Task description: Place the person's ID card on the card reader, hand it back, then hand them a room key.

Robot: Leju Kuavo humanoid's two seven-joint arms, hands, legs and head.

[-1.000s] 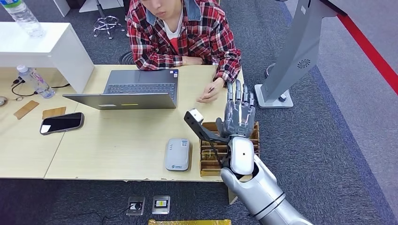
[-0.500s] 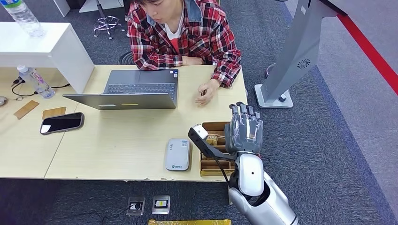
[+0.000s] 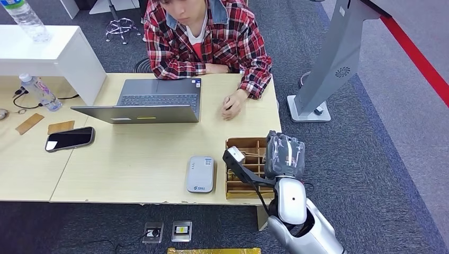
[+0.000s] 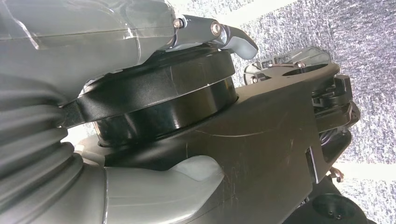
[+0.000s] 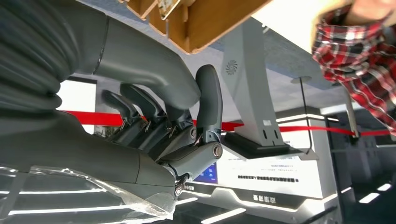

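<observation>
The grey card reader [image 3: 200, 173] lies flat near the table's front edge. Just right of it stands a wooden compartment box [image 3: 239, 193] with cards in its slots. My right hand [image 3: 285, 154] hovers over the box's right side, its fingers [image 5: 154, 116] curled inward with nothing visible in them; the box's edge [image 5: 205, 23] is close to the thumb. The person's hand [image 3: 231, 105] rests on the table past the box, and I cannot make out a card in it. My left hand [image 4: 219, 37] shows as a grey cover and one fingertip, its pose unclear.
An open laptop [image 3: 151, 103] sits before the person in a plaid shirt [image 3: 212, 42]. A phone [image 3: 69, 138], wooden tags [image 3: 61, 126] and a bottle [image 3: 38, 91] lie at the left. A grey stand [image 3: 328, 69] rises beyond the table's right edge.
My right hand has moved slightly down and sideways, staying above the wooden box, and its fingers went from straight to curled. The person's hand pulled back slightly.
</observation>
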